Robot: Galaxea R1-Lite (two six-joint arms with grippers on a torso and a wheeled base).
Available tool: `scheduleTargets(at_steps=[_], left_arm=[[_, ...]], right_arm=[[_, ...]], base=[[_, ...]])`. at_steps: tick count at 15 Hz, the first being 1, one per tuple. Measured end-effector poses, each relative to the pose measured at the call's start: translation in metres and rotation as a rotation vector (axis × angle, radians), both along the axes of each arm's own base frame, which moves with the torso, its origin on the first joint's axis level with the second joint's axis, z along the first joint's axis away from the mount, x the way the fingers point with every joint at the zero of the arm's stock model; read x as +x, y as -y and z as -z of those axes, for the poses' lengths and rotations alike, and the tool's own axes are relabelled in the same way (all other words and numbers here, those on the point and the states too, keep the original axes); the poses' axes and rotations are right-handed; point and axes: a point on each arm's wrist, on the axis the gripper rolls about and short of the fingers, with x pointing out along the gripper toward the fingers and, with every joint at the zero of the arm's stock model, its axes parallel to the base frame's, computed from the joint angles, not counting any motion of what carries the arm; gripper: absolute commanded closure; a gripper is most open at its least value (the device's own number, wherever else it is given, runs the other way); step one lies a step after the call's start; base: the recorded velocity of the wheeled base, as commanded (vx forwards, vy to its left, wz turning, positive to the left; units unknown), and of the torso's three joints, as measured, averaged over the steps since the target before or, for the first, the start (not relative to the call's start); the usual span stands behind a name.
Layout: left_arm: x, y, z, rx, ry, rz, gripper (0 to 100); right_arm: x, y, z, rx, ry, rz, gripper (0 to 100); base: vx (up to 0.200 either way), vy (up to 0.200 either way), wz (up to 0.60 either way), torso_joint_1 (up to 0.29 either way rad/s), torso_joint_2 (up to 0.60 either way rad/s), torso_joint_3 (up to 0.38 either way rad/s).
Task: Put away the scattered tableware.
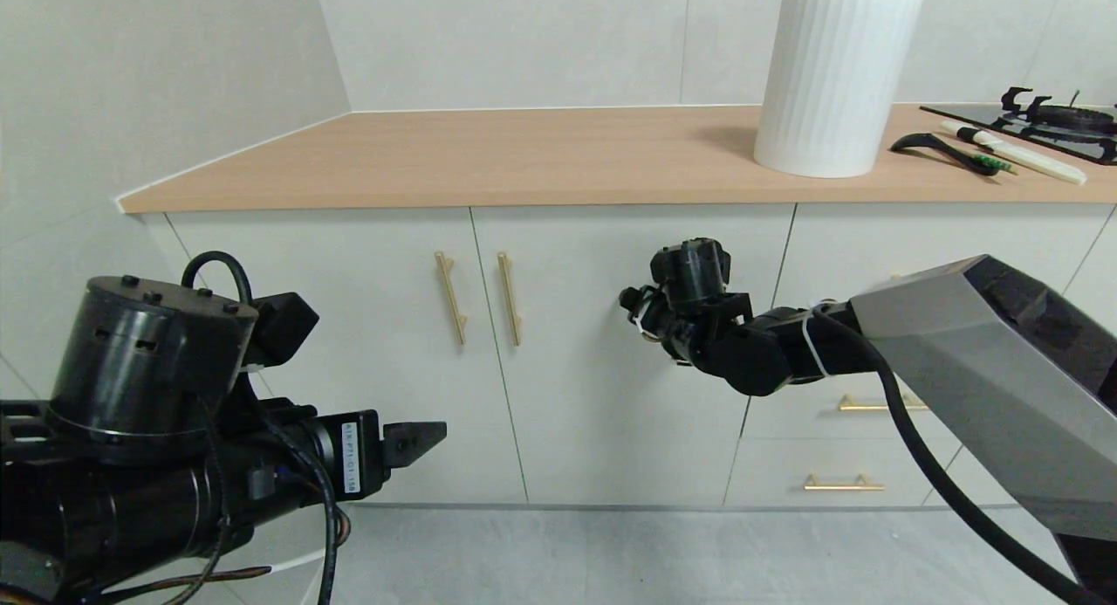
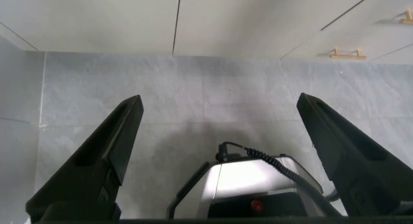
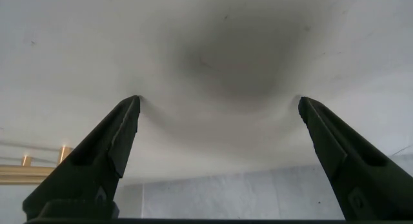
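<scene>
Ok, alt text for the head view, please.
The right gripper sits close to a pale cabinet door, the left gripper lower down. Above, a wooden counter holds a white ribbed container, utensils and a stove.

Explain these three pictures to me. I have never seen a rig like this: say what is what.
This is a two-armed robot facing a kitchen cabinet. The wide picture comes from a camera on its head; the other two look out from each wrist, between the black fingers. The left gripper hangs low over the floor, open and empty. The right gripper, also open and empty, is close to a cabinet door. On the wooden counter are a white ribbed container and, beside it, a black utensil and a white-handled utensil.
</scene>
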Motion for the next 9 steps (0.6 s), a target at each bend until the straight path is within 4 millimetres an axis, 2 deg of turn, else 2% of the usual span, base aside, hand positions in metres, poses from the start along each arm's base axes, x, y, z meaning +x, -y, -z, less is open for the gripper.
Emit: scheduleTargets(at_steps=[4, 7, 9], left_arm=[[0.000, 0.000, 0.000, 0.001, 0.001, 0.000, 0], [-0.001, -0.001, -0.001, 0.003, 0.006, -0.004, 0], [-0.002, -0.002, -0.002, 0.007, 0.015, -0.012, 0]], right_arm=[[-0.014, 0.003, -0.001, -0.001, -0.038, -0.060, 0], [-0.055, 0.016, 0.001, -0.015, -0.147, -0.316, 0], [-0.083, 0.030, -0.012, -0.037, -0.116, -0.465, 0]], base=[[0.000, 0.000, 0.00, 0.000, 0.00, 0.000], [0.000, 0.000, 0.00, 0.000, 0.00, 0.000], [0.000, 0.000, 0.00, 0.000, 0.00, 0.000]])
